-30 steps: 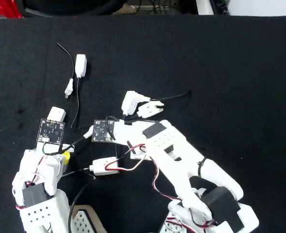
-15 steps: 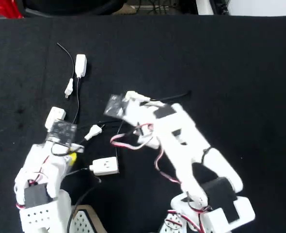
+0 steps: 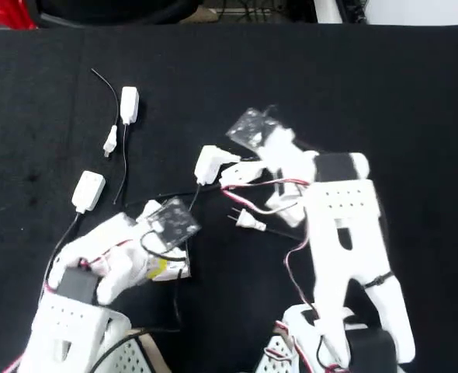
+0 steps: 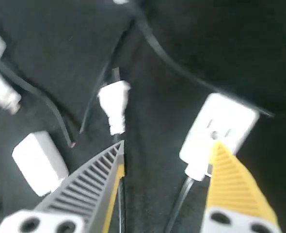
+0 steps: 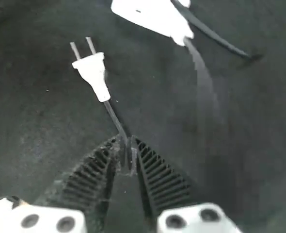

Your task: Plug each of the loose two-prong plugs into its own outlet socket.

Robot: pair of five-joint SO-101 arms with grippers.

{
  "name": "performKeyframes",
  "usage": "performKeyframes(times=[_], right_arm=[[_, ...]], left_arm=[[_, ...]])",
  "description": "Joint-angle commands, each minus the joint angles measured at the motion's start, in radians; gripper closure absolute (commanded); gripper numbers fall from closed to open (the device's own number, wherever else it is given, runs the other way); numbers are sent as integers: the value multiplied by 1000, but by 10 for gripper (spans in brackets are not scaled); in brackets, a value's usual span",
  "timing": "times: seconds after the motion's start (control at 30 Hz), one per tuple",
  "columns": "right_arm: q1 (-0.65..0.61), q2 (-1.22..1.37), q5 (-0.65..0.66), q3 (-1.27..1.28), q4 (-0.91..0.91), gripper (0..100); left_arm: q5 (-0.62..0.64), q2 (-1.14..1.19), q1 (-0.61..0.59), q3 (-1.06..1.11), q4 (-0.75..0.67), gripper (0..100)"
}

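Now right gripper (image 5: pixel 126 155) pinches cord (image 5: pixel 115 119); plug (image 5: pixel 93 70) lies ahead of jaws. Grip nearer plug body, square prongs to socket (image 5: pixel 152 14). Left gripper (image 4: pixel 167 145) spread beside second socket (image 4: pixel 225 124).

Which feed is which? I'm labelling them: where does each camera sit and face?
High view: fixed above the table, looking down; both arms show.
Left wrist view: on the left wrist, facing along its open left gripper toward an outlet socket.
Right wrist view: on the right wrist, facing past the right gripper, shut on a black cord, toward a two-prong plug.
High and right wrist views share that plug.
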Motion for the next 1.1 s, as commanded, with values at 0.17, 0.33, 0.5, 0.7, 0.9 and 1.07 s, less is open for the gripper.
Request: performKeyframes(times=[0.17, 0.33, 0.5, 0.7, 0.9, 1.07], right_arm=[[37, -35, -32, -10, -26, 987], [37, -35, -71, 53, -98, 987], [37, -35, -74, 70, -123, 987], [35, -10, -74, 68, -137, 987], [35, 108, -74, 24, -164, 987], [35, 189, -74, -28, -160, 985]], left_arm=[[-226, 433, 156, -111, -83, 735], [-275, 488, 156, -58, -224, 753], [-272, 494, 159, -44, -253, 755], [-273, 491, 116, -67, -315, 759], [-272, 483, 68, -117, -267, 866], [-270, 483, 74, -193, -109, 905]])
